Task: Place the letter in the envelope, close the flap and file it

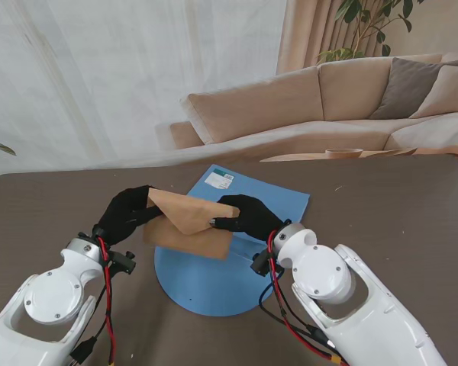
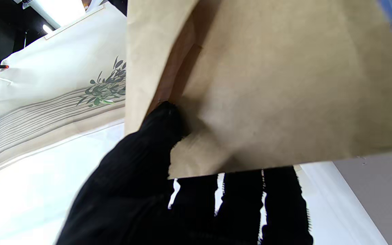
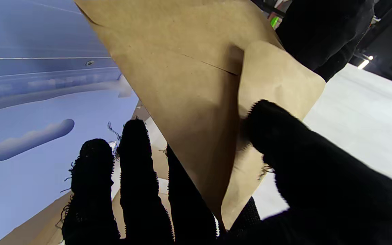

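Brown envelope [image 1: 189,221] (flap [image 1: 185,210] folded over, not yet flat) between both hands

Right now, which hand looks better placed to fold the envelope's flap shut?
Probably the right hand: its thumb already presses the flap of the envelope, while the left hand pinches the opposite end, steadying it.

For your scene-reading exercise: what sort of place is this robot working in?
Probably a living room or a mock-up of one: a beige sofa with cushions, sheer curtains and a houseplant stand behind the table.
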Tool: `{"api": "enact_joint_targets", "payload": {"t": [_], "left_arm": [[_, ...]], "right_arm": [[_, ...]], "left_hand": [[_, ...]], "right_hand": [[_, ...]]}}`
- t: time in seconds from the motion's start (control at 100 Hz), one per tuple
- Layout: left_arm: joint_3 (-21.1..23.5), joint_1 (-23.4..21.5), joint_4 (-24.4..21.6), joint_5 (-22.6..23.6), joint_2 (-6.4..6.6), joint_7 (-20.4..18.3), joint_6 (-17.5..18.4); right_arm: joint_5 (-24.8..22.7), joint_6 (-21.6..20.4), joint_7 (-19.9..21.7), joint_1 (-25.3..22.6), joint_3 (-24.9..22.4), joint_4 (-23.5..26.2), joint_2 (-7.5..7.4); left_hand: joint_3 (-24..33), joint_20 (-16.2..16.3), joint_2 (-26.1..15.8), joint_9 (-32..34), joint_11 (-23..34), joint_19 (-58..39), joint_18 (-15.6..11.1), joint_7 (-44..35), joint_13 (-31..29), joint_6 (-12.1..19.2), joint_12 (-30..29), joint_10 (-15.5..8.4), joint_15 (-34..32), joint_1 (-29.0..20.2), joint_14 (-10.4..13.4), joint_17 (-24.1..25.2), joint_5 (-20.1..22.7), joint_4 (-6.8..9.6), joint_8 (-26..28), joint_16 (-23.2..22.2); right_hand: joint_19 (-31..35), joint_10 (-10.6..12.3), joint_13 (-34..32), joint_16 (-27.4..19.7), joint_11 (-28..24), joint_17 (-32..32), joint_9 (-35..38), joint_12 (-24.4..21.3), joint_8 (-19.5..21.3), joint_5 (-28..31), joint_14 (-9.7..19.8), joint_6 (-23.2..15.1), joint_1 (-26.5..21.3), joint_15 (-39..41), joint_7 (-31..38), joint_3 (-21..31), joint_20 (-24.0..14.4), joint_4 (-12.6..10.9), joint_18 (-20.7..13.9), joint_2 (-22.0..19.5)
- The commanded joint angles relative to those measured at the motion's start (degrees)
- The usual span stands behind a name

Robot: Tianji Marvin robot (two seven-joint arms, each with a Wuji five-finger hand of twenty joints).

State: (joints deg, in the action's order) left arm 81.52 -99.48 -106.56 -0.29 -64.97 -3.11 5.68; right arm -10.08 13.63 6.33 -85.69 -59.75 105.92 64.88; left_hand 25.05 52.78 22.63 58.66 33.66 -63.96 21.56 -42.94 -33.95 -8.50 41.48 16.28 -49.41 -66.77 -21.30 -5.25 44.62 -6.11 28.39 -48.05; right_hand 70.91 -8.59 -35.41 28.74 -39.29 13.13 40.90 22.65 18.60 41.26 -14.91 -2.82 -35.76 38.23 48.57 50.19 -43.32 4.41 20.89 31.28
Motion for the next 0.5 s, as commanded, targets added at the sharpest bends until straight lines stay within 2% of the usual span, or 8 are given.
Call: {"api": "enact_joint_targets", "payload": {"t": [0.0,0.1,0.14,0.19,0.26,0.29,0.32,0.49], "left_arm": [[-0.1,-0.4,-0.7,-0.2,-0.34,-1.2,-0.1],[0.4,-0.6,-0.9,-0.7,-0.05,-2.7,-0.6],[0.8,-0.6,-0.9,-1.0,0.21,-4.1,-0.7],[1.5,-0.7,-0.8,-1.2,0.73,-6.6,-0.6],[2.4,-0.6,-0.2,-1.2,1.44,-9.6,0.3],[2.7,-0.5,0.1,-1.4,1.72,-10.9,0.9],[2.9,-0.4,0.4,-1.5,1.95,-11.8,1.4],[3.4,0.3,1.8,-2.2,2.71,-15.1,3.6]], "right_arm": [[0.4,-1.4,-0.6,0.0,0.4,-0.9,0.53],[1.7,-2.2,-2.7,0.1,0.7,-1.5,1.19],[2.0,-2.4,-3.6,0.0,0.7,-1.6,1.46],[2.3,-2.3,-4.8,-0.1,0.7,-1.7,1.80],[2.3,-2.2,-6.3,-0.4,0.7,-1.7,2.19],[2.2,-2.2,-6.6,-0.5,0.7,-1.7,2.24],[2.0,-2.2,-6.7,-0.6,0.6,-1.6,2.25],[0.0,-2.1,-6.9,-0.8,0.7,-1.4,2.08]], "left_hand": [[1.8,-1.2,-2.2,1.5,0.5,-1.1,-0.6,-2.4,0.4,1.0,0.7,-1.4,0.2,-3.1,0.3,0.6,3.0,0.38,1.6,-0.7],[1.2,-1.9,-2.3,-0.6,-3.3,0.8,-1.7,0.0,3.4,0.0,0.5,-2.7,3.0,-4.2,1.6,2.2,0.7,0.49,-0.8,0.3],[2.6,-2.0,-1.6,-2.9,-8.5,2.2,-2.8,2.4,6.3,0.0,2.9,-3.0,5.7,-3.6,2.9,3.3,-2.5,0.46,-1.2,-1.1],[4.7,-2.2,-0.5,-8.4,-13.4,4.7,-4.4,6.1,11.5,0.2,5.3,-4.8,8.9,-1.1,5.7,5.3,-8.0,0.21,-0.4,1.4],[13.2,-1.8,1.7,-20.0,-7.0,9.3,-5.5,9.8,16.3,-0.4,-0.7,-6.5,13.0,8.0,7.8,7.5,-14.3,-0.03,-0.7,2.6],[16.6,-1.4,2.2,-24.5,-4.1,11.3,-6.0,10.9,18.1,-0.6,-6.4,-7.3,14.7,12.2,8.6,8.3,-16.4,1.51,-1.4,2.9],[17.0,-1.5,3.6,-26.6,-3.7,12.6,-6.1,11.8,19.2,-0.9,-8.5,-7.5,15.8,14.1,9.0,8.8,-17.7,1.90,-2.0,3.1],[16.7,-1.7,8.6,-32.1,-6.4,19.4,-6.5,17.0,22.3,-1.4,-11.2,-8.6,20.3,19.7,10.4,10.0,-21.8,1.05,-5.0,3.8]], "right_hand": [[2.8,1.6,-4.6,1.4,-1.8,2.3,5.2,0.8,-0.9,5.1,1.9,-4.6,-4.0,3.1,6.9,2.1,-1.2,1.5,-0.8,1.2],[5.6,0.9,-10.6,2.0,-1.9,6.5,12.6,1.4,2.5,7.1,0.5,-6.6,-7.3,6.7,9.1,3.6,-1.0,1.4,0.7,0.1],[7.4,0.5,-13.4,2.5,-3.0,8.8,15.6,2.2,5.0,7.0,0.1,-6.9,-8.0,8.9,9.8,4.0,-1.1,1.0,1.4,-0.2],[9.8,-0.2,-14.9,3.2,-5.1,10.1,16.9,3.7,8.7,7.0,-0.6,-7.0,-8.1,12.1,9.9,4.7,-0.8,0.6,1.8,-0.4],[12.0,-0.9,-16.1,4.3,-7.9,11.2,18.0,5.2,11.6,6.8,-0.9,-6.7,-8.3,15.6,10.7,5.7,-1.2,0.2,2.3,-0.3],[12.4,-1.0,-16.3,4.5,-8.4,11.3,18.1,5.5,12.0,6.8,-0.9,-6.5,-8.4,16.1,10.8,5.9,-1.3,0.1,2.2,-0.2],[12.8,-1.2,-16.2,4.7,-8.9,11.3,18.0,5.8,12.6,6.8,-0.9,-6.5,-8.4,16.7,10.9,6.0,-1.4,0.0,2.2,-0.2],[13.9,-1.2,-16.4,5.1,-9.9,11.7,18.2,6.3,13.8,6.9,-0.8,-6.3,-8.3,18.1,10.8,6.3,-1.5,-0.1,2.1,-0.1]]}}
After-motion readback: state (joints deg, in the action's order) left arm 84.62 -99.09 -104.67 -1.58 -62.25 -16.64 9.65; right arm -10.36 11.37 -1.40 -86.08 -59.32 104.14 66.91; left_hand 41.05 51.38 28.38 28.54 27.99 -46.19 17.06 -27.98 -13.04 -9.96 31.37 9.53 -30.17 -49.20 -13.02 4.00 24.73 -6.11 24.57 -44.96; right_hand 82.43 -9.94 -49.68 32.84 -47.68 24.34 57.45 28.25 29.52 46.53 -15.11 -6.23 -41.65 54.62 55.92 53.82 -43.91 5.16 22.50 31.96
